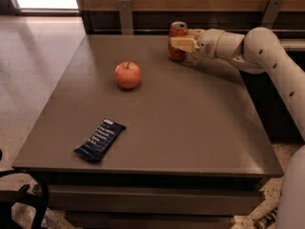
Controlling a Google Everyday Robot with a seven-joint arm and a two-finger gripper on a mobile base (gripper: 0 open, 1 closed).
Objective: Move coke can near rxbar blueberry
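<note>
The coke can (177,31), red with a silver top, stands upright at the far edge of the grey table (190,128). My gripper (179,43) reaches in from the right and its pale fingers (182,44) are closed around the can's middle. The can's base looks to be at the table surface. The rxbar blueberry (99,140), a flat dark navy wrapper with white lettering, lies near the table's front left edge, far from the can.
A red-orange apple (127,74) sits on the table's left-centre, between the can and the bar. A wooden wall with metal brackets (126,13) runs behind the table. My white arm (267,56) spans the table's right side.
</note>
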